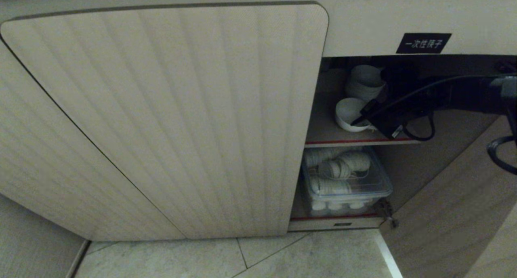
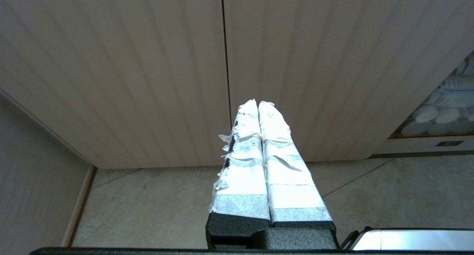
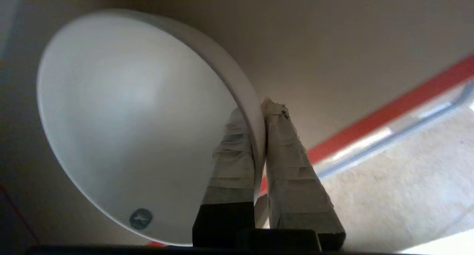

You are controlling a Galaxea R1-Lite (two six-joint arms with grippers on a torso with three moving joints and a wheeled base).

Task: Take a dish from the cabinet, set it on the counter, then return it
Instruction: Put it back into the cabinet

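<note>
1. The right gripper (image 1: 357, 121) is reaching into the open right side of the cabinet (image 1: 169, 120), over the upper shelf (image 1: 323, 132) with its red front edge.
2. Its taped fingers (image 3: 237, 151) are clenching the rim of the dish (image 1: 349, 113): in the right wrist view one finger is lying inside the bowl and the other outside, with the wall pinched between them.
3. The dish (image 3: 137, 121) is sitting at the shelf near the front edge, tilted toward the head camera so that its inside is showing. Whether its foot is resting on the shelf I cannot tell.
4. A small round blue-grey mark (image 3: 140, 218) is showing inside the dish near the rim.
5. A stack of white bowls (image 1: 365, 82) is standing just behind the dish, farther back on the same shelf.
6. On the lower shelf a clear plastic bin (image 1: 347, 181) is holding more white dishware lying on its side.
7. A black label (image 1: 423, 43) with white characters is sitting on the panel above the opening.
8. The left gripper (image 2: 258, 106) is hanging outside the cabinet, facing the closed fluted door (image 2: 148, 69) above the floor tiles (image 2: 155, 203); its taped fingers are pressing together with nothing between them.
</note>
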